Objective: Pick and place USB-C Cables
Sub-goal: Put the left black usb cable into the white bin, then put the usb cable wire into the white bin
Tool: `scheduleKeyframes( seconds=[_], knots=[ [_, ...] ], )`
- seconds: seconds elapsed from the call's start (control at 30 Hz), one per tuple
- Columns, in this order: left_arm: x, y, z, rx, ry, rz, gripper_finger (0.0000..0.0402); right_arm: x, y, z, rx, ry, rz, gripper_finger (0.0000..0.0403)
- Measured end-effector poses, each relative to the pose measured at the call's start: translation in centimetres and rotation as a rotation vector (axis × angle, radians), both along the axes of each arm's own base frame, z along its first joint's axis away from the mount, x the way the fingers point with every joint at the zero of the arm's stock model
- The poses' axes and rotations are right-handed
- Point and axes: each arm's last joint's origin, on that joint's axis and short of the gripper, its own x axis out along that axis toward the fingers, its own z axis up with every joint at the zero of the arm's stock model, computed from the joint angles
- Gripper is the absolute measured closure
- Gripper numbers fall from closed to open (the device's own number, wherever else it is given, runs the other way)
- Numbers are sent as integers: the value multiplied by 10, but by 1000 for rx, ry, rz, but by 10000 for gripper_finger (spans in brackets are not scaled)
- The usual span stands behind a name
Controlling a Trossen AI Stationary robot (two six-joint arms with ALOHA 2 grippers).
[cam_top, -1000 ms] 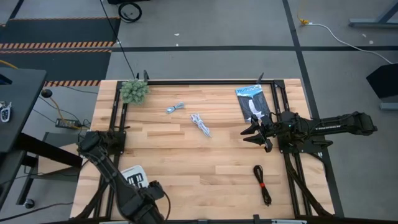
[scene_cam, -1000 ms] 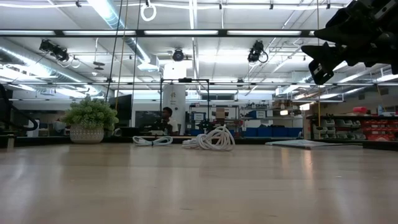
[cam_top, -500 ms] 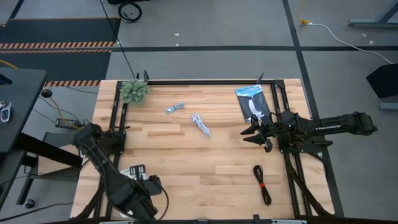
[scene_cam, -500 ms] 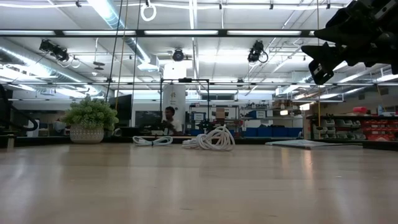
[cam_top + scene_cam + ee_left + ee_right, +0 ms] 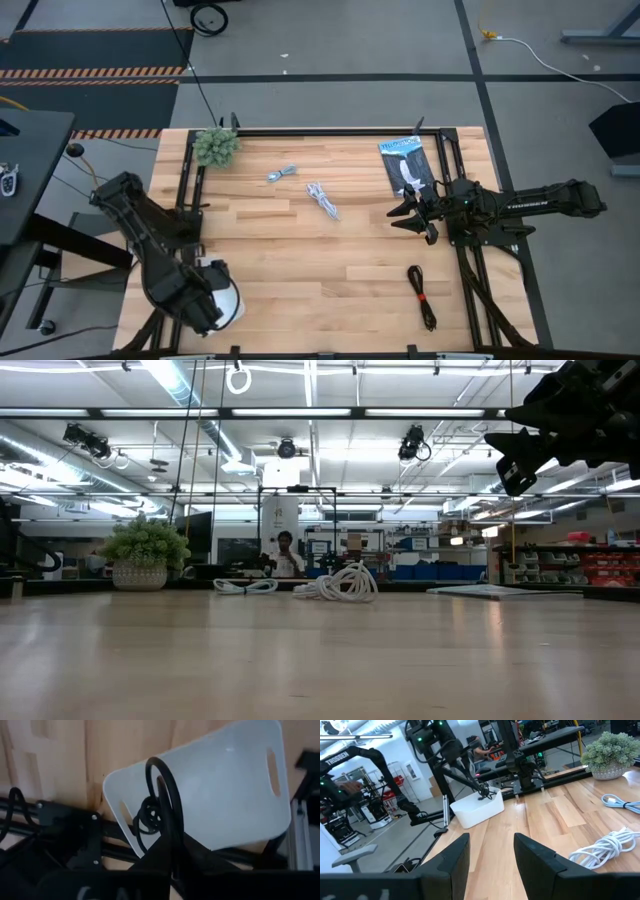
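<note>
— Black plain coiled cable (image 5: 156, 795): where?
— Pinched between the left gripper's (image 5: 170, 851) closed fingers, dangling over the white plastic bin (image 5: 235, 785) at the table's near-left corner.
— Others?
— White coil (image 5: 322, 198) and pale blue-grey one (image 5: 282, 174) mid-table, red-tied black one (image 5: 421, 294) near-right.
— Right gripper (image 5: 401, 215)?
— Fingers apart, empty, raised right of centre.

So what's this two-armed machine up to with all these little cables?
It is gathering coiled cables into a white plastic bin at the table's near left corner. The left pincer holds a plain black coiled cable right over that bin. The right pincer hangs open above the table's right side, holding nothing. Still lying on the wood are a pale blue-grey coiled cable, a white coiled cable and a black cable with a red tie.
</note>
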Motion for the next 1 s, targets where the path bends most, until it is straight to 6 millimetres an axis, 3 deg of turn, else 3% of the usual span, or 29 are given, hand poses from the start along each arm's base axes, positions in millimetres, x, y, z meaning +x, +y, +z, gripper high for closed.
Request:
scheduleKeyframes(
  seconds=[0.27, 0.63, 0.77, 1.0],
  knots=[
    [5, -11, -12, -7, 51, -31, 381, 0, 0, 0, 0, 0, 0, 243],
    [27, -28, -49, -51, 265, -119, 382, 0, 0, 0, 0, 0, 0, 243],
    [34, -29, -57, -46, 277, -94, 346, 0, 0, 0, 0, 0, 0, 243],
    [44, -39, -67, -106, 208, -63, 239, 0, 0, 0, 0, 0, 0, 243]
  ],
)
